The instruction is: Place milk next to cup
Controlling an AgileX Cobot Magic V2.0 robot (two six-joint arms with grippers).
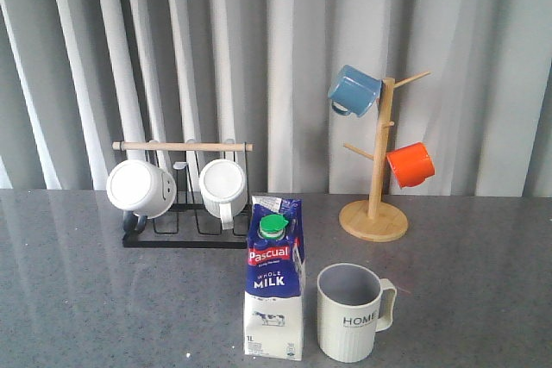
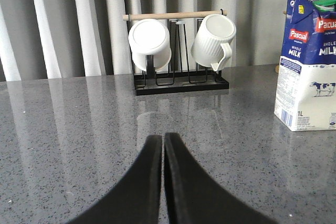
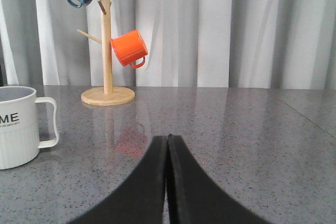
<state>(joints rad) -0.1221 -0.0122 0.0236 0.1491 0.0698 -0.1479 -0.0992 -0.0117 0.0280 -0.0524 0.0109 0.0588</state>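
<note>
Milk [image 1: 274,290] upright on worktop [image 1: 86,299], just left of cup [image 1: 348,312], apart. Likely heavyish if full, card walls give under squeeze; best gripped mid-body, below gable. Left tool [image 2: 163,142], right tool [image 3: 168,142]: both closed, empty, low over worktop.

The left gripper [image 2: 163,145] has its two black fingers [image 2: 149,182] pressed together, only a thin seam between them, with nothing held. It sits low over the table [image 2: 63,145], pointing level across it. The right gripper [image 3: 168,148] is in the same pose: fingers [image 3: 184,187] closed against each other, empty, low above the table and aimed straight ahead. Neither arm nor gripper appears in the front view, and no more of either arm shows in the wrist views than the fingers.
</note>
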